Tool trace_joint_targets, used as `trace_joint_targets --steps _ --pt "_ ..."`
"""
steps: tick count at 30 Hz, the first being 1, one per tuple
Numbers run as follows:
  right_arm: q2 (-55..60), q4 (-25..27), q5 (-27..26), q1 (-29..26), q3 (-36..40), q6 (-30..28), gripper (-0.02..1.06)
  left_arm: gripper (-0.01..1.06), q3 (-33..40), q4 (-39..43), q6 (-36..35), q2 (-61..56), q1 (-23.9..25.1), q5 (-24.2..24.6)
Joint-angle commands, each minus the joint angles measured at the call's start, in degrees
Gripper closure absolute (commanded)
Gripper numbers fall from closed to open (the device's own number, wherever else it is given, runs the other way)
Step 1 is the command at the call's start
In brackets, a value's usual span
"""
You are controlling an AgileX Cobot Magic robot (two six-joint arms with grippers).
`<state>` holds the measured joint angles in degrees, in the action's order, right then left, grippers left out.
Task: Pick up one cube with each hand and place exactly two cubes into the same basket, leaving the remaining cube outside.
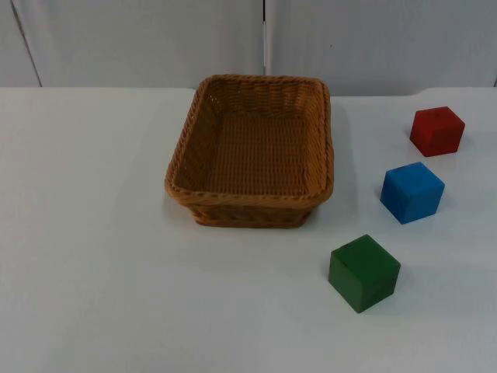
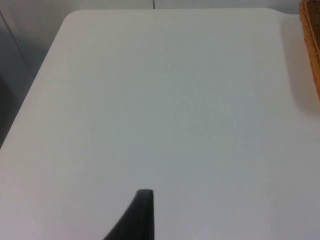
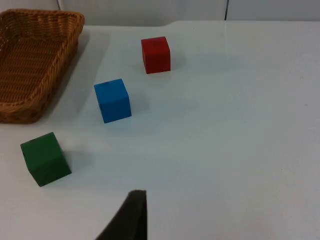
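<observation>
A brown wicker basket (image 1: 322,148) stands empty at the table's middle. To its right lie three cubes in a row: a red cube (image 1: 436,130) farthest back, a blue cube (image 1: 411,192) in the middle, and a green cube (image 1: 363,272) nearest the front. My right gripper (image 3: 135,202) hangs over the table on the right, apart from the green cube (image 3: 45,159), the blue cube (image 3: 112,100) and the red cube (image 3: 156,55). My left gripper (image 2: 144,200) hangs over bare table left of the basket (image 2: 311,45). Neither holds anything that I can see.
The white table (image 1: 93,256) ends at a grey partition wall (image 1: 140,39) behind the basket. Its rounded far corner and left edge (image 2: 47,60) show in the left wrist view.
</observation>
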<state>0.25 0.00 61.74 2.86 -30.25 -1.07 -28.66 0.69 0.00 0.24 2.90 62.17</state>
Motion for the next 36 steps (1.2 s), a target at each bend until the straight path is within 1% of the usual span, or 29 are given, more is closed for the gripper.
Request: trace_joint_targets --steps 1,10,16,18,27,31,36 --pt "-0.3 0.0 -0.2 -0.3 -1.3 -1.1 -0.01 0.00 0.3 -0.7 0.0 -0.2 0.1 -0.7" --pt "7.3 0.0 -0.3 -0.3 -6.2 -1.5 -0.01 0.00 -0.1 -1.2 0.0 -0.2 0.1 -1.0" --pt "11.7 0.0 -2.4 -0.3 -10.0 -1.5 -0.01 0.00 -3.4 -0.2 0.0 -0.2 0.1 -2.4" --pt "14.0 0.0 -2.6 -0.3 -11.4 -2.4 -0.01 0.00 -4.3 -0.1 0.0 -0.2 0.1 -2.6" --pt "22.1 0.0 -3.4 -0.3 -16.5 -2.4 -0.01 0.00 -6.5 -0.7 0.0 5.9 0.1 -2.7" --pt "25.0 0.3 -4.5 -0.3 -17.6 -3.5 -0.01 0.00 -7.8 -1.2 0.0 7.9 0.1 -3.9" --pt "31.3 0.4 -4.5 -0.3 -21.5 -4.6 -0.01 0.00 -10.5 -1.5 0.0 12.0 0.1 -6.6"
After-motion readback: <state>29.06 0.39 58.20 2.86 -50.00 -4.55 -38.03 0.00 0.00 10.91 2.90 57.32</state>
